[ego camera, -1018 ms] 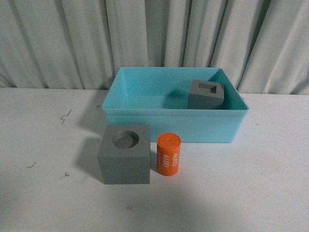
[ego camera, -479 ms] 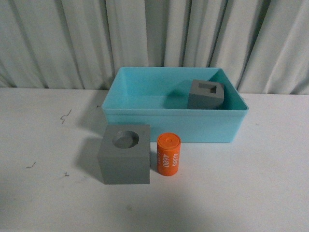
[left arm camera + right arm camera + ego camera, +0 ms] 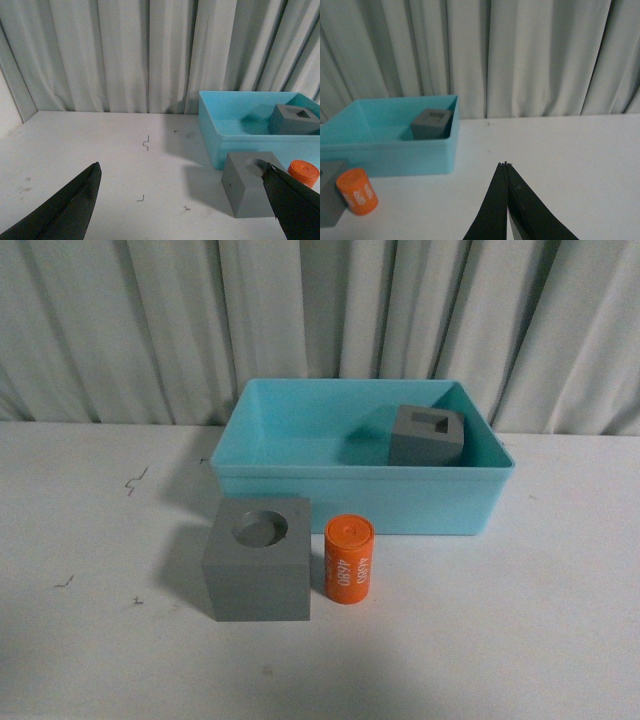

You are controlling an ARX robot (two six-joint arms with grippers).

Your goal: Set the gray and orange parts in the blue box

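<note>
- The blue box (image 3: 360, 502) was a turquoise bin with low walls and a rim. It sat at the far middle of the white table (image 3: 540, 640), close to the curtain (image 3: 300, 310).
- A gray cube with a square hole (image 3: 428, 436) sat upright inside the box, toward its far right corner.
- The gray cube with a round hole (image 3: 258, 562) stood outside on the table, just in front of the left end of the box's near wall.
- The orange cylinder (image 3: 348, 562), with white digits on it, stood upright just right of that cube with a narrow gap between them.
- Bare table lay open to the left, right and near side of the pair, and the left half of the box floor was free.
- My left gripper (image 3: 180, 167) hung with its jaws spread wide and held nothing.
- My right gripper (image 3: 505, 165) had its fingers pressed together and empty, over bare table well apart from the box.
- In the front view, the parts and box lay just as they had a second before.
</note>
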